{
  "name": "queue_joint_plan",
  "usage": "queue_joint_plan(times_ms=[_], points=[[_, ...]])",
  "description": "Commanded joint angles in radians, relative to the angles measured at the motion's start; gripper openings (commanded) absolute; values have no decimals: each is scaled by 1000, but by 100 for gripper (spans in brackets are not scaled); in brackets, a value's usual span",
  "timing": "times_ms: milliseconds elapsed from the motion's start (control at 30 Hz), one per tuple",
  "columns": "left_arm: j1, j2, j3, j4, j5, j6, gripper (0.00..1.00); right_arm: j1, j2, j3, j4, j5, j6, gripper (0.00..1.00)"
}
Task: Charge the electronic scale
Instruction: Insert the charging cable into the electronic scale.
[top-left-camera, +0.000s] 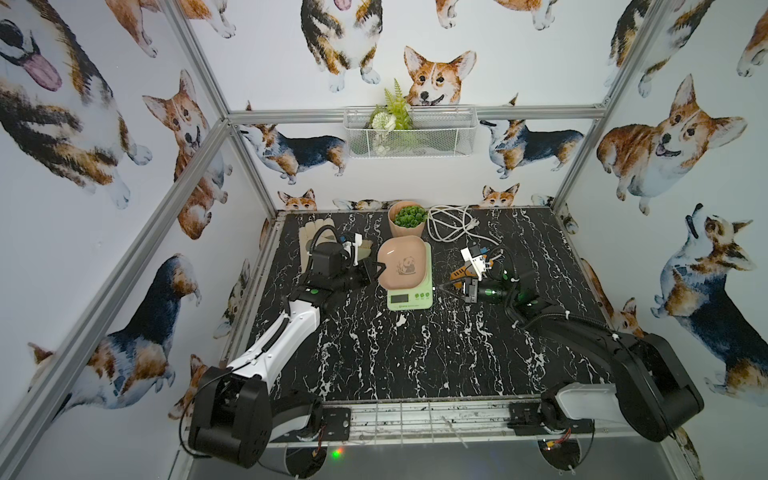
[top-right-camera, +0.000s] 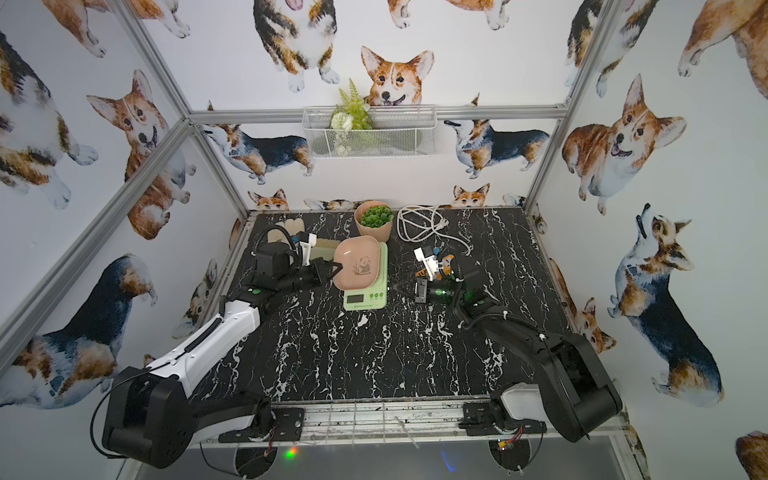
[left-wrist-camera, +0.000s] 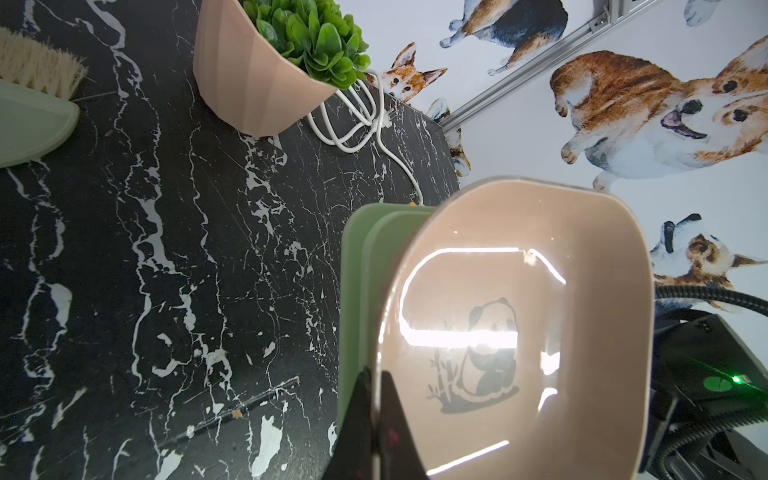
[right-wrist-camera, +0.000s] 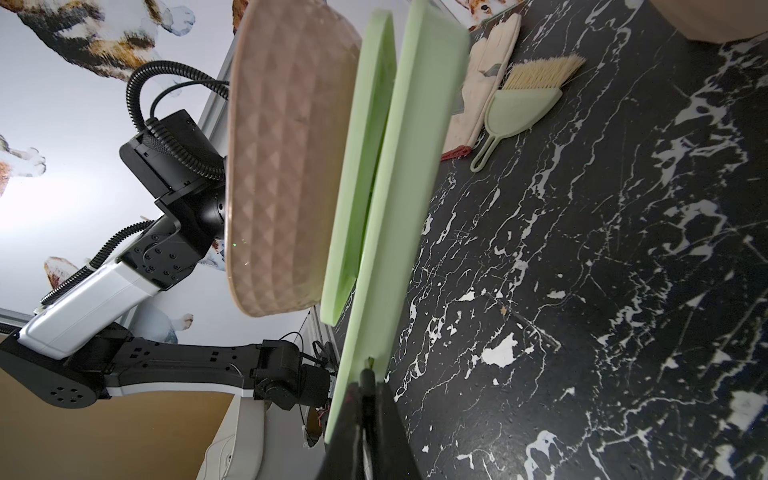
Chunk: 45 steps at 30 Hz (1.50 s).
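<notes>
Scale (top-left-camera: 409, 298) mid-frame on table (top-left-camera: 374, 353), tray (top-left-camera: 409, 257) rim pinched by closed left end effector (top-left-camera: 379, 269), closed right end effector (top-left-camera: 437, 287) at scale's frame-right edge, contents unclear; likely best: hold tray steady, push in level, slowly.

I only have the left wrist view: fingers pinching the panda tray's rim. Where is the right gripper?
Observer: The right gripper is shut at the electronic scale's right edge, near its buttons. A small dark piece between its tips touches that edge.
Operator: Display lit?
Observer: It looks dark in both top views.
Operator: Anything beside that brush?
Observer: Beside the brush lies a pale glove, nearer the back left corner.
</notes>
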Motion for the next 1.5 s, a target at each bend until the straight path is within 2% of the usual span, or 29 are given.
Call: queue_joint_plan(times_ms=[0,333,767,967,1200,1467], points=[[-3,-7,-5,101,116,-31,0,6,7,13,31,27,32,0],[-2,17,-15,148,131,-62,0,14,12,21,28,29,35,0],[-2,25,-13,181,88,-114,0,56,-16,75,-190,121,-96,0],[-2,19,-22,203,83,-122,0,67,-34,96,-257,204,-79,0],[-4,21,-33,240,93,-137,0,73,-26,102,-240,211,-45,0],[3,3,-39,220,86,-123,0,74,-61,99,-268,214,-71,0]])
